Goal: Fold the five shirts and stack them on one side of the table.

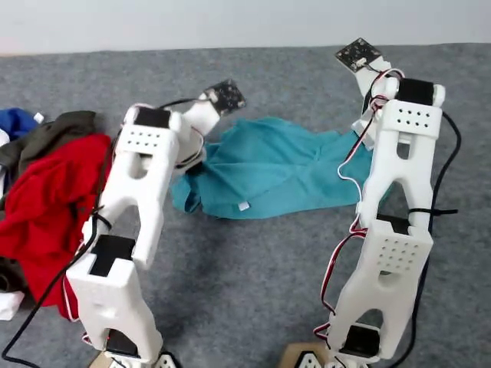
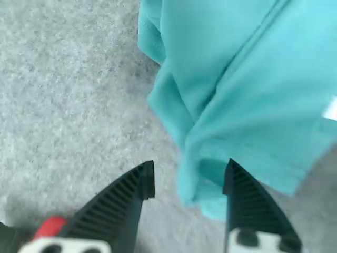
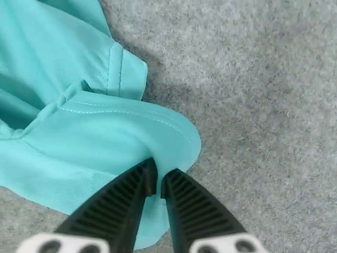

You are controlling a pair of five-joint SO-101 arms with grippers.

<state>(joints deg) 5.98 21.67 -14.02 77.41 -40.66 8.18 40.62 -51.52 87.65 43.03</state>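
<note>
A teal shirt [image 1: 268,169] lies crumpled across the middle of the grey table. My left gripper [image 2: 188,182] stands open over the shirt's left end, and a bunched corner of the teal shirt [image 2: 237,95] lies between its fingers [image 2: 138,185]. My right gripper [image 3: 159,182] is shut on a rounded hem fold of the teal shirt [image 3: 84,126] at the shirt's right end. In the high view the left arm [image 1: 142,176] and right arm [image 1: 395,176] hide both shirt ends.
A pile of shirts at the left edge holds a red one [image 1: 46,199], a dark olive one [image 1: 54,130] and a blue one [image 1: 15,119]. Bare grey carpet [image 1: 253,284] stretches in front of the teal shirt, between the two arm bases.
</note>
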